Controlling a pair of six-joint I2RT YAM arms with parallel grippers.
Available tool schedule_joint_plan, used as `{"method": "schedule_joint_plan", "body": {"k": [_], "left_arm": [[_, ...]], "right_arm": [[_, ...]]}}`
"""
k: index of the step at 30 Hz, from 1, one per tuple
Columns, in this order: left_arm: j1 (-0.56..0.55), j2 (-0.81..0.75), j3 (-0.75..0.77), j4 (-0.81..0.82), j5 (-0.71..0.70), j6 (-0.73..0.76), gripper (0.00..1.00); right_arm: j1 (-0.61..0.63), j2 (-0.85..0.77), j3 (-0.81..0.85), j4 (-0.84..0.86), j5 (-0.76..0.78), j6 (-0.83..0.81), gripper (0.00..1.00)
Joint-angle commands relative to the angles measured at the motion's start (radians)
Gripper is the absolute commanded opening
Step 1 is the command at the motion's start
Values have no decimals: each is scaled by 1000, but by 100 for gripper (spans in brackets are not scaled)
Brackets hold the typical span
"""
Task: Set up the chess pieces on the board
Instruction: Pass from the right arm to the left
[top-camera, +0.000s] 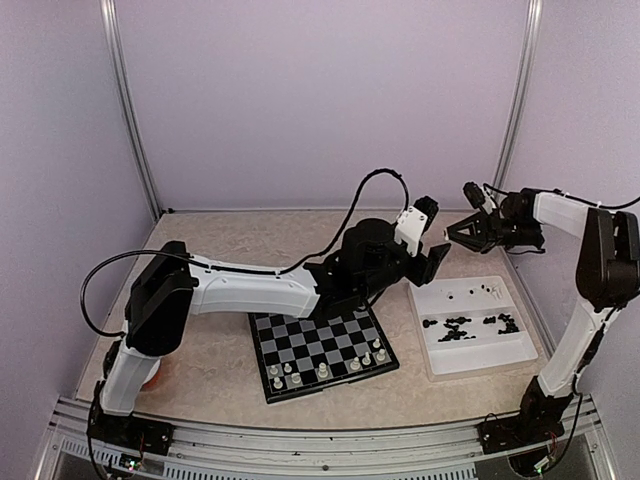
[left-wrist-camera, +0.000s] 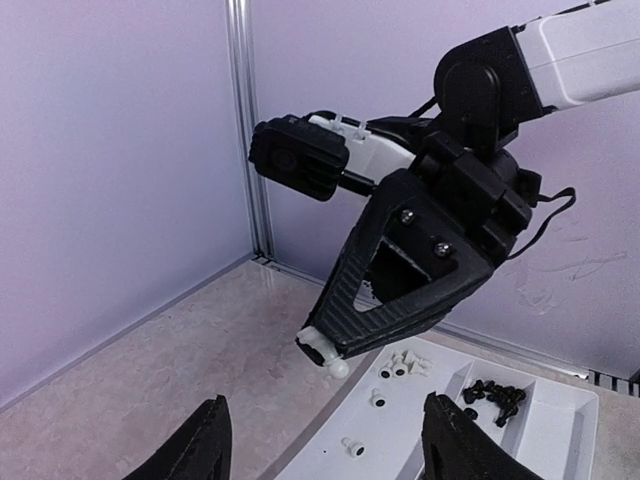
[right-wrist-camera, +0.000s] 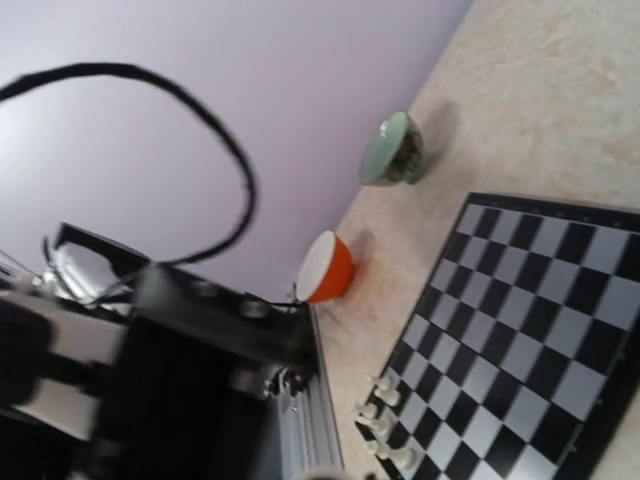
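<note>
The board (top-camera: 320, 345) lies mid-table with several cream-white chess pieces (top-camera: 325, 372) along its near edge; both show in the right wrist view, board (right-wrist-camera: 520, 320) and pieces (right-wrist-camera: 385, 420). My right gripper (top-camera: 452, 233) hangs above the table near the tray's far end. In the left wrist view the right gripper (left-wrist-camera: 322, 345) is shut on one cream-white piece (left-wrist-camera: 335, 365). My left gripper (top-camera: 432, 262) is open and empty just below and left of it; its black fingers (left-wrist-camera: 205, 440) stand wide apart. Its own fingers are not clear in the right wrist view.
A white tray (top-camera: 500, 350) right of the board holds several black pieces (top-camera: 460, 328) and a few white ones (top-camera: 490, 290); it shows in the left wrist view (left-wrist-camera: 470, 440). An orange bowl (right-wrist-camera: 325, 268) and a green bowl (right-wrist-camera: 392, 150) stand left of the board.
</note>
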Motion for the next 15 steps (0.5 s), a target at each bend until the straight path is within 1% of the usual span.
{"method": "schedule_joint_plan", "body": {"k": [1, 9, 15], "left_arm": [[1, 49, 74, 14, -32, 54, 64], [1, 104, 154, -11, -22, 99, 63], [0, 131, 186, -23, -9, 108, 59]], "right_arm": [[-7, -65, -51, 62, -153, 47, 15], [22, -98, -95, 144, -181, 128, 17], [48, -130, -118, 224, -200, 212, 17]]}}
